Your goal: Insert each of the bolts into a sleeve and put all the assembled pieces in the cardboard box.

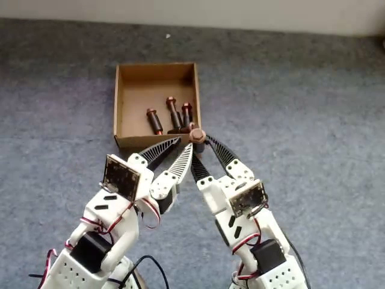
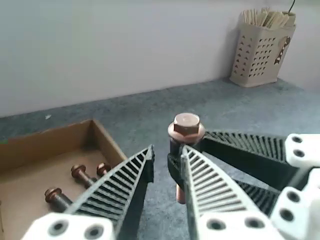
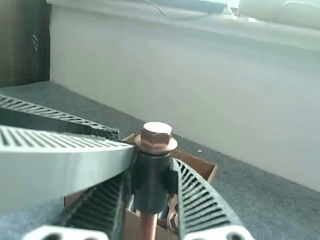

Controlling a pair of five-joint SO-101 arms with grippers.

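Four assembled pieces [image 1: 174, 115] already lie in the cardboard box [image 1: 137, 96]. By my reading you are on the last one, with the inserting done and the drop-off ahead.

Your right gripper [image 1: 200, 144] is clenched on the black sleeve [image 3: 150, 182], one finger on each side of it. The bolt [image 3: 156, 136] stands nearly upright through that sleeve. Its flanged head sits just above the right fingertips, and its copper shank [image 2: 181, 192] pokes out below them.

Your left gripper [image 2: 167, 152] is released, fingers spread and holding nothing. Its white finger [image 2: 202, 185] lies close alongside the sleeve; I cannot tell whether it touches. Its dark finger stands apart on the box side.

Draw the left fingers straight back from the sleeve first, so the white one cannot drag on it and twist the piece in your grip.

Hold the right fingers firm, because they grip the sleeve alone. As far as I can judge, the bolt is held only by its head resting on the sleeve's top. Carry it head-up, since tipping it early could let the bolt slide out.

From above, the head sits about over the box's near wall, by the corner. Raise the piece enough that the shank below your fingertips clears that wall. Then carry it forward until it hangs over bare floor beside the four pieces, lower it, and only then let the right fingers go.
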